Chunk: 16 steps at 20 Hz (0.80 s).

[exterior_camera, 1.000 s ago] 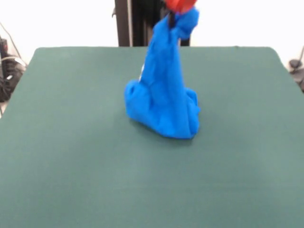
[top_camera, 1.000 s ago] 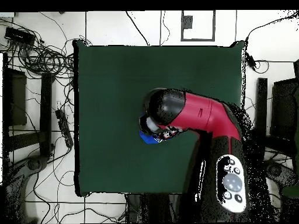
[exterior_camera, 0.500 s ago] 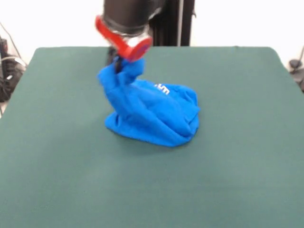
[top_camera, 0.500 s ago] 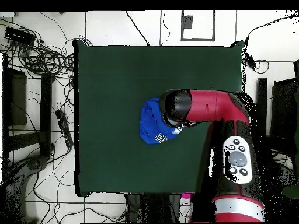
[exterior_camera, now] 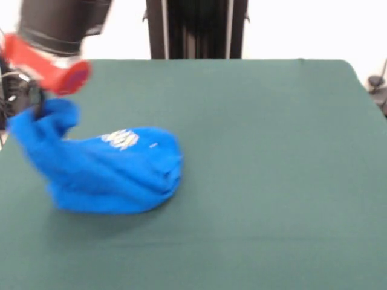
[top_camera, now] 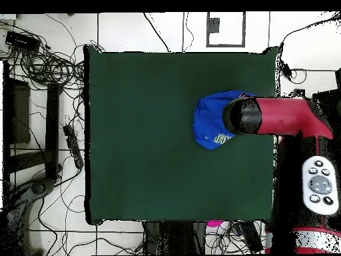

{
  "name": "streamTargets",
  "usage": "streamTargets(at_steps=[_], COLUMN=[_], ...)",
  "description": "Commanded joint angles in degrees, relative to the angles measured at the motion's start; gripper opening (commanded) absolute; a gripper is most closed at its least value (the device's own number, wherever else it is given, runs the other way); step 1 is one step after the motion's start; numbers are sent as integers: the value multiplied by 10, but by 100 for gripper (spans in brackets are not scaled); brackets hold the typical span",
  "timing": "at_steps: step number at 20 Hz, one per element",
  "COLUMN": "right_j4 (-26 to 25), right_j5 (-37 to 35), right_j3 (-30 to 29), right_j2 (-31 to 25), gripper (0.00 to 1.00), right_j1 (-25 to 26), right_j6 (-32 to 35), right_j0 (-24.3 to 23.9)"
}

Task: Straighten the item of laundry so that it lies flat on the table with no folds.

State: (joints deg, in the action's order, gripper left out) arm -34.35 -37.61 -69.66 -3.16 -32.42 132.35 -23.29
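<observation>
Tool is clamped on one bunched end of the blue T-shirt at the left side of the surface in the front view. Rest of the shirt lies heaped, part of the white print facing up. To do this well, the arm should drag low and steady so the cloth trails out, then let go gently. Long axis runs from the tool toward the surface's middle.

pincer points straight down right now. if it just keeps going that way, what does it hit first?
Most likely the bunched corner of the blue T-shirt hanging at the pincer, then the green table near its edge. Depth is unclear, and the tips are hidden.
</observation>
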Motion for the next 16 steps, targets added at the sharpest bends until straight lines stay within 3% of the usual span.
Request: streamTargets(at_steps=[1, 5, 8, 12, 16], right_j4=[-68, -71, -57, 19, 67], right_j5=[84, 88, 61, -42, -86], right_j3=[69, 77, 55, -6, -51], right_j2=[-134, -153, -130, -113, -81], gripper=[0, 0, 0, 0, 0], right_j1=[17, 36, 33, 11, -17], right_j6=[-266, -275, -234, -166, -80], right_j0=[-43, -53, -33, -15, 20])
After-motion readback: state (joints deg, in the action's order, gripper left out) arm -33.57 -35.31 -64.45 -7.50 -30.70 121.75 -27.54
